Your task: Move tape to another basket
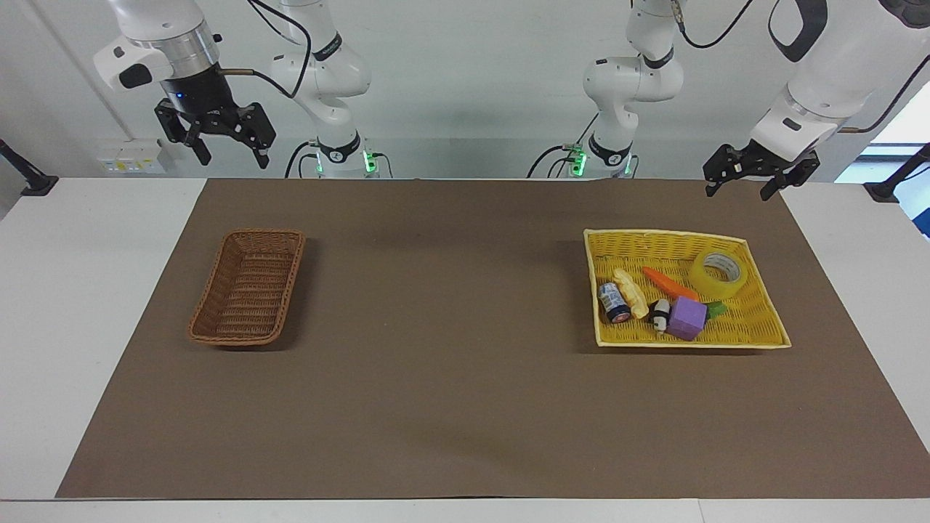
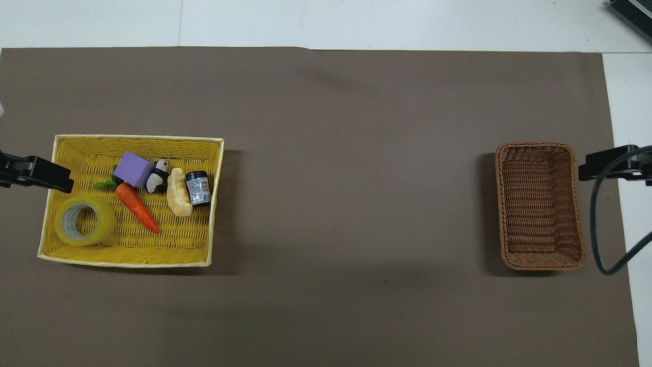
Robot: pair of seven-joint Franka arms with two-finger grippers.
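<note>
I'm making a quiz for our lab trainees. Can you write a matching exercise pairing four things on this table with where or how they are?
1. tape
2. brown basket
3. purple block
4. left gripper

a. empty, toward the right arm's end
b. open, up in the air
c. in the yellow basket, in a corner nearer the robots
d. in the yellow basket, beside the panda figure

Pairs: 1-c, 2-a, 3-d, 4-b

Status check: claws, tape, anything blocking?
Both claws, left and right, open, raised. Tape in yellow basket. Brown basket empty. Nothing blocking.
</note>
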